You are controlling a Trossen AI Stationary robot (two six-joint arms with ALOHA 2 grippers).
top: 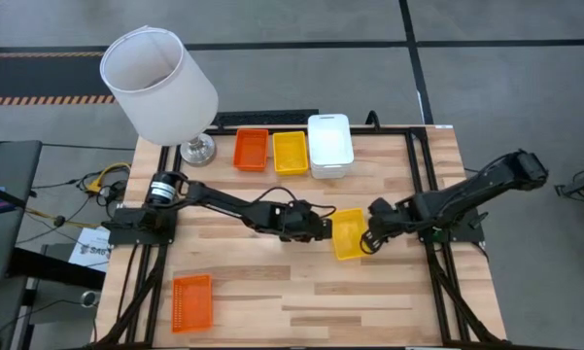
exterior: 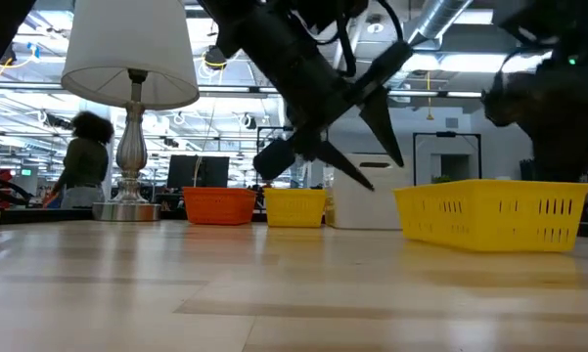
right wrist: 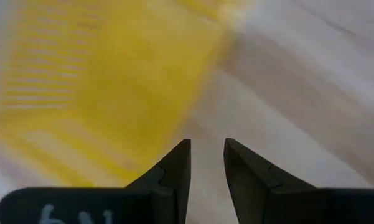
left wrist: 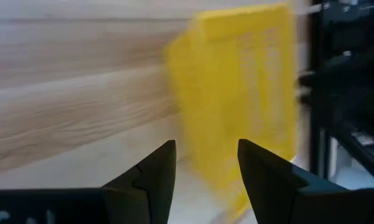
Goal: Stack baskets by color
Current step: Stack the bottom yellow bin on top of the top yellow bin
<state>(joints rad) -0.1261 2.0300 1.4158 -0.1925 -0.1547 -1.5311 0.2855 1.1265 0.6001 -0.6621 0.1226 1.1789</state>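
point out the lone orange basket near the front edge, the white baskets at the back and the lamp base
lone orange basket (top: 192, 301): high view, middle of its floor
white baskets (top: 329, 139): high view, inside of the top basket
lamp base (top: 197, 149): high view, round metal foot

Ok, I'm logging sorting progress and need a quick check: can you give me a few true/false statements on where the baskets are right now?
1. The middle yellow basket lies on the table between the left gripper and the right gripper. True.
2. The front orange basket sits inside a yellow one. False: it lies alone on the wood.
3. At the back edge, the back orange basket, back yellow basket and white basket stand in a row. True.
4. The lamp has tipped over. False: it stands upright.
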